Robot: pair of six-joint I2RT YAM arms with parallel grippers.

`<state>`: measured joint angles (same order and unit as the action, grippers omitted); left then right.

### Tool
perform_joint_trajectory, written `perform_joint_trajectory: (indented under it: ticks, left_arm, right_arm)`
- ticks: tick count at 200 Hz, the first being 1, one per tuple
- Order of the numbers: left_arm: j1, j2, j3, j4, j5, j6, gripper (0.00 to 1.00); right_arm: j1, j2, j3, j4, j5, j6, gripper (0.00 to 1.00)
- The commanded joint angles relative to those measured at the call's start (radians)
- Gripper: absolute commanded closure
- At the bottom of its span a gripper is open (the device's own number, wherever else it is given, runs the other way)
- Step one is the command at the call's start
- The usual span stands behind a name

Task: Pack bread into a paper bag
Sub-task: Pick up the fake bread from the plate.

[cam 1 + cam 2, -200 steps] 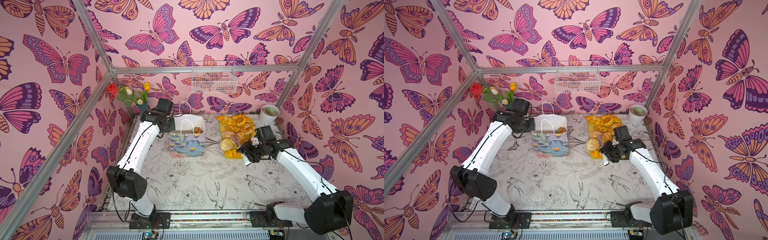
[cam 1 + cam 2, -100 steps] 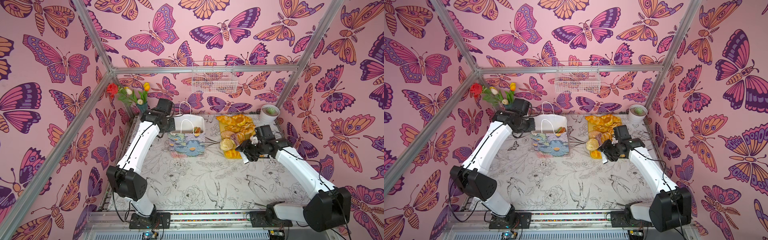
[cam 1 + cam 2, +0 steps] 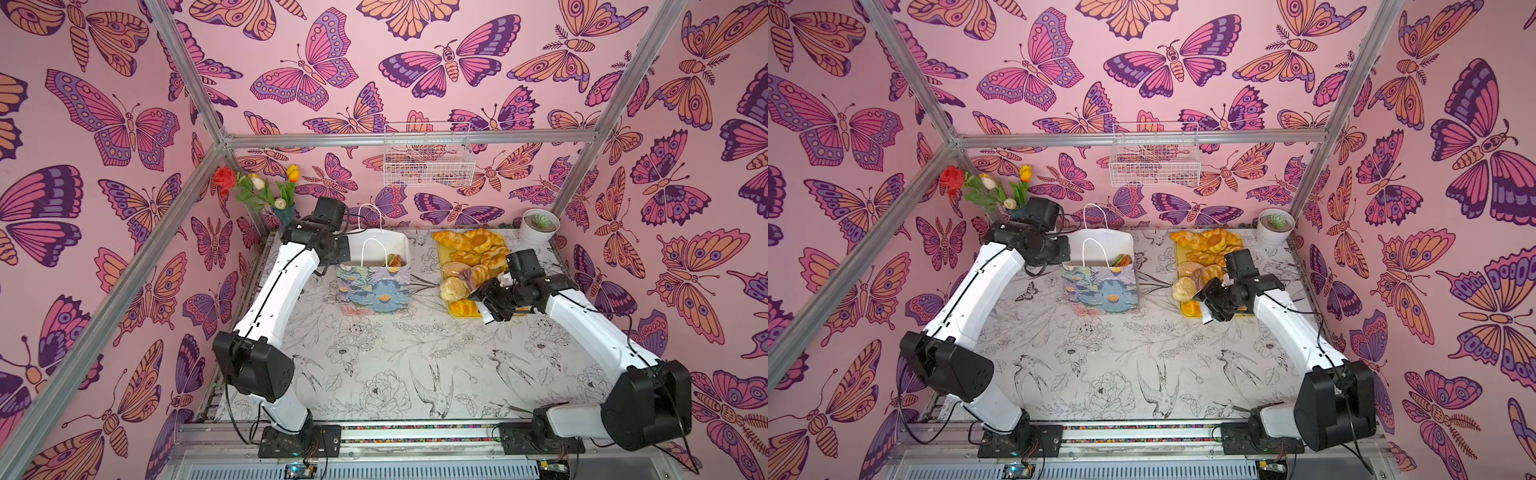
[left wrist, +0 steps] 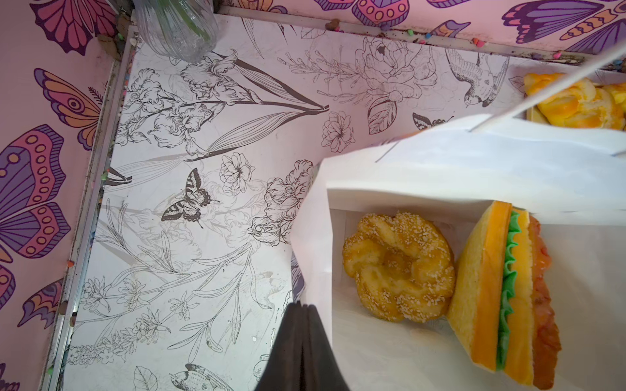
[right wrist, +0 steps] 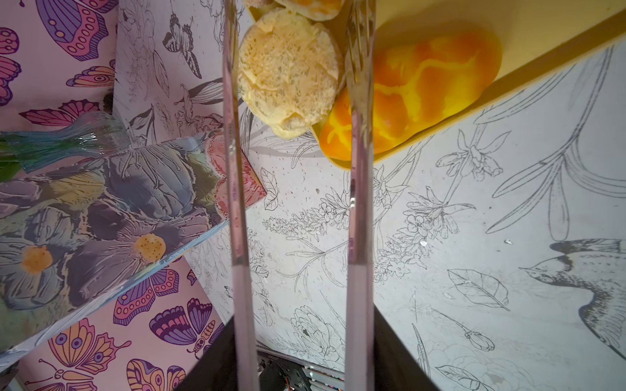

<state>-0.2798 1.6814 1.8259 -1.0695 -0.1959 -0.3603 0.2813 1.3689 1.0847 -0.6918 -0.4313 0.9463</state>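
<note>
A pale round seeded roll (image 5: pixel 288 74) is being gripped at the edge of the flat yellow tray (image 5: pixel 559 30) that is facing the bag, partly over a glossy orange braided loaf (image 5: pixel 413 88). It is being straddled by the right gripper (image 5: pixel 294 20), whose clear fingers (image 5: pixel 233 169) are standing half apart and seem to be pressing on its two sides. More golden pastries (image 3: pixel 473 245) are being seen on the tray behind it.

Near the tray, but apart from it, the boxy paper bag with blue-green painted flowers (image 3: pixel 374 289) is being steadied upright by the left gripper (image 4: pixel 303 309), whose dark jaws are closed together on its white side wall. A sesame-sprinkled ring pastry (image 4: pixel 398 267) and a layered sandwich (image 4: pixel 501 291) are already lying inside.

The picking of the roll is being judged as the step in hand. Next, the roll is probably needing to be lifted clear of its neighbours, carried over the open mouth and released beside the ring, without the cord handles (image 4: pixel 555 85) being caught.
</note>
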Motion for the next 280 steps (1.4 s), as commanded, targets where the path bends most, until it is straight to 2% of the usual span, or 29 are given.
perform_joint_trajectory:
  ticks: [1, 78, 134, 164, 216, 280]
  left_arm:
    - [0.008, -0.007, -0.02, -0.006, -0.019, -0.006, 0.94]
    - [0.008, -0.01, -0.028, -0.006, -0.022, -0.008, 0.94]
    - [0.008, -0.013, -0.029, -0.006, -0.024, -0.008, 0.93]
    - [0.009, -0.015, -0.026, -0.006, -0.023, -0.006, 0.93]
    - [0.008, -0.019, -0.022, -0.006, -0.02, -0.006, 0.93]
    - [0.008, -0.02, -0.01, -0.007, -0.013, -0.006, 0.93]
  right_arm:
    - [-0.016, 0.011, 0.0, 0.033, -0.016, 0.007, 0.48]
    - [-0.059, 0.044, -0.006, 0.053, -0.044, -0.003, 0.49]
    - [-0.063, 0.029, -0.035, 0.057, -0.055, -0.003, 0.71]
    - [-0.065, 0.007, -0.044, 0.047, -0.075, -0.007, 0.77]
    - [-0.065, -0.116, 0.009, -0.062, -0.079, -0.077, 0.79]
    - [-0.064, -0.208, 0.192, -0.145, -0.165, -0.149, 0.79]
